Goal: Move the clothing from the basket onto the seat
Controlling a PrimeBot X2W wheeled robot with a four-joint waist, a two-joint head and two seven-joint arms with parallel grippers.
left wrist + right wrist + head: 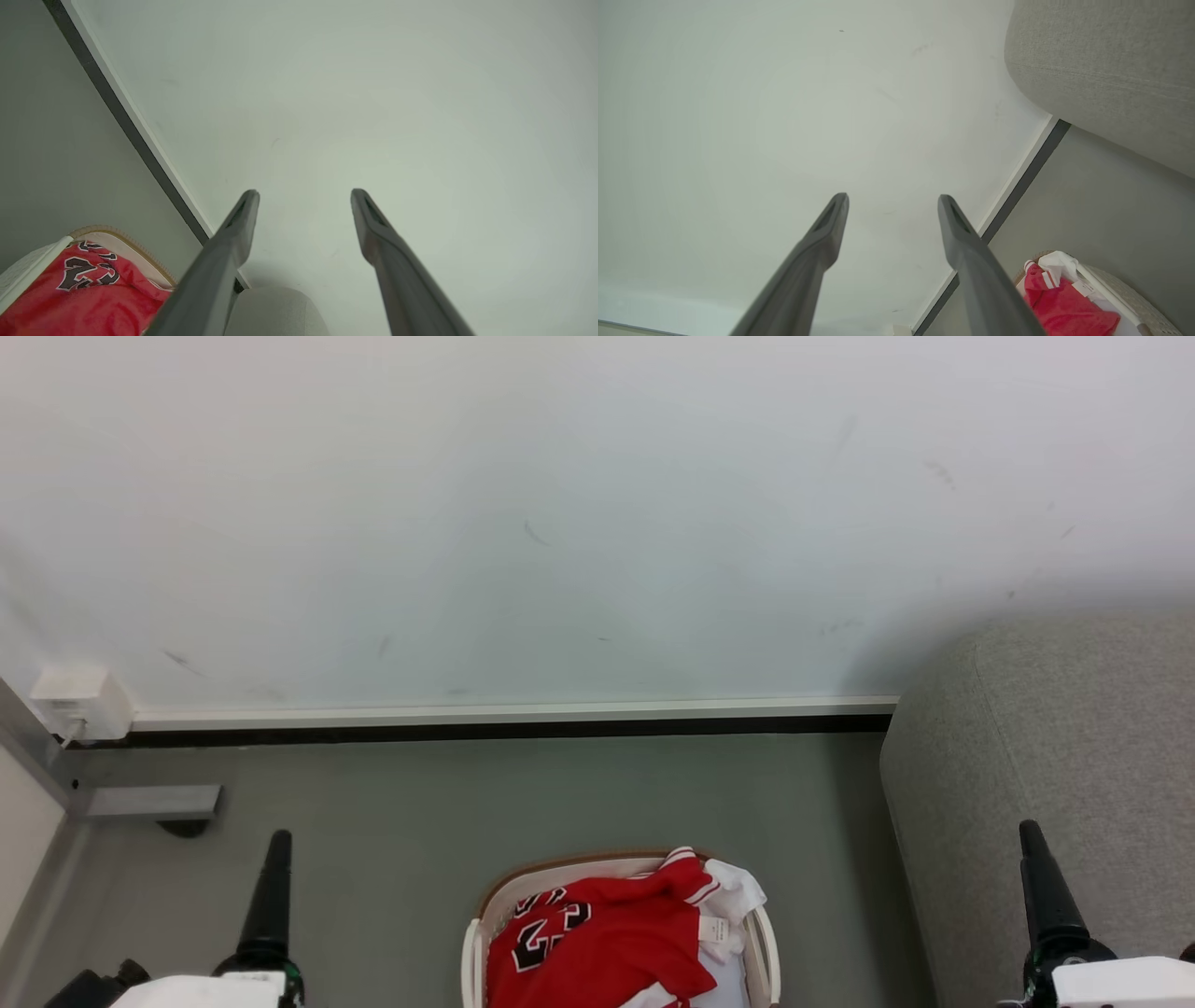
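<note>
Plainly, the red jersey [607,943] lay in the laundry basket [471,947] between left gripper [304,193] and right gripper [893,198], both splayed empty; the grey sofa [1055,756] stood rightward.

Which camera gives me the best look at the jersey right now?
Head view: the jersey lies in the basket, numerals, striped trim and label visible, lower part cropped. Left wrist view catches a numbered corner; right wrist view, a red fold with white cloth.

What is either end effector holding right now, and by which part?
Nothing. The left end effector and right end effector are both open and empty; the red jersey lies in the basket.
</note>
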